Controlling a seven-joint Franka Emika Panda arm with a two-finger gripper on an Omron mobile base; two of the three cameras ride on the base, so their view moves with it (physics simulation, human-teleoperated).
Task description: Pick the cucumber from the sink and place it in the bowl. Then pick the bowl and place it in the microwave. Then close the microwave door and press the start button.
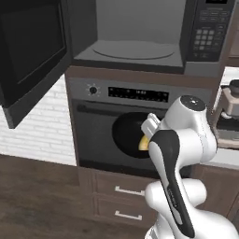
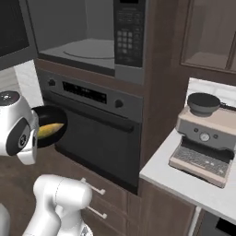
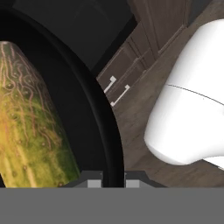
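My gripper (image 3: 113,181) is shut on the rim of the black bowl (image 3: 107,127), which passes between the two fingertips (image 3: 94,183). The yellow-green cucumber (image 3: 26,131) lies inside the bowl. In the base views the bowl (image 1: 128,135) (image 2: 51,120) hangs in the air in front of the oven's glass door, with the cucumber (image 1: 144,143) (image 2: 50,131) in it. Above it, the microwave (image 1: 135,49) (image 2: 85,46) stands open, its turntable bare. The microwave door (image 1: 28,56) is swung wide to the left. The keypad panel (image 1: 208,32) (image 2: 129,37) is on its right. The sink is out of view.
The oven (image 1: 116,130) (image 2: 97,133) with knobs and bar handle sits directly under the microwave. Drawers (image 1: 126,203) lie below it. A coffee machine (image 2: 207,133) stands on the white counter (image 2: 184,184) to the right. Wooden floor spreads to the left.
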